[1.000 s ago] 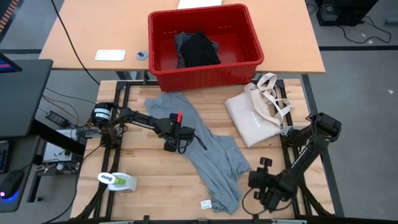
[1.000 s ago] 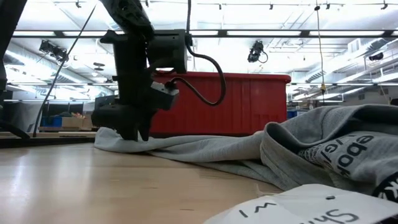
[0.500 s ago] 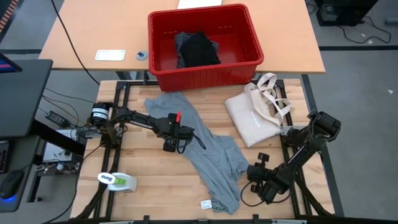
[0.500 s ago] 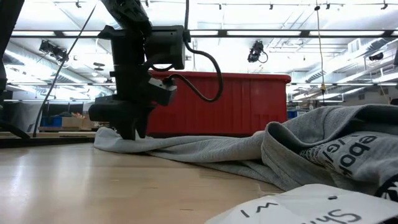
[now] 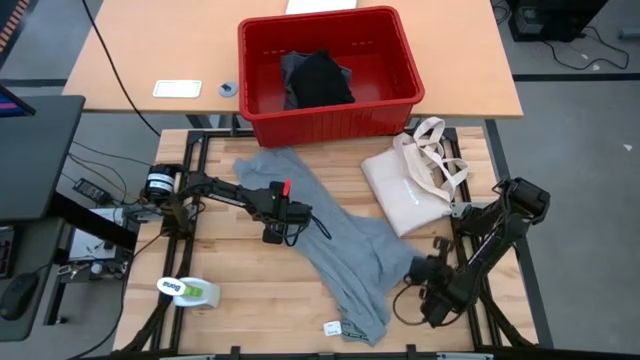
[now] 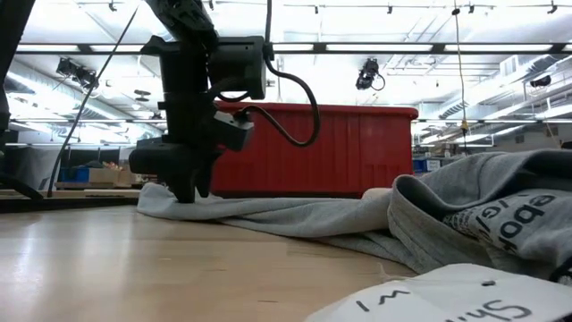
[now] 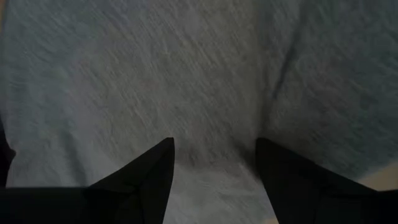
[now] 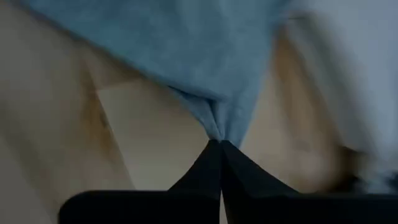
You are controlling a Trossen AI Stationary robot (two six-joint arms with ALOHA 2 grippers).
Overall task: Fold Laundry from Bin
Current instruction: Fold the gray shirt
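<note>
A light grey T-shirt [image 5: 320, 225] lies spread aslant across the wooden table, from below the red bin [image 5: 400, 108] toward the near edge. My left gripper [image 5: 273, 232] stands open over the shirt's left part, fingers pointing down; it also shows in the low view [image 6: 183, 190]. My right gripper [image 5: 413, 268] is shut on the shirt's right edge near the table's near right side. A black garment [image 5: 320, 80] lies inside the bin. The plaid shirt does not show. My left gripper comes from above with its two open fingertips [image 7: 152, 177] set down on the flat grey cloth [image 7: 214, 124], which lies on the table between them. My right gripper pinches a small fold of the shirt's right edge [image 8: 217, 127] between its two shut fingertips. It comes low, from the table's right side. The cloth fans out from the pinch, and the rest of the shirt lies on the table.
A cream tote bag [image 5: 410, 185] lies on the table's far right, beside the bin. A white and green roll [image 5: 190, 290] sits at the near left. A small white label [image 5: 332, 327] lies near the shirt's lower end.
My right gripper went toward the shirt's right edge, shut on it, then drew back toward the table's right edge. The shirt's right part has been drawn out to the right; the part under my left gripper has stayed in place.
</note>
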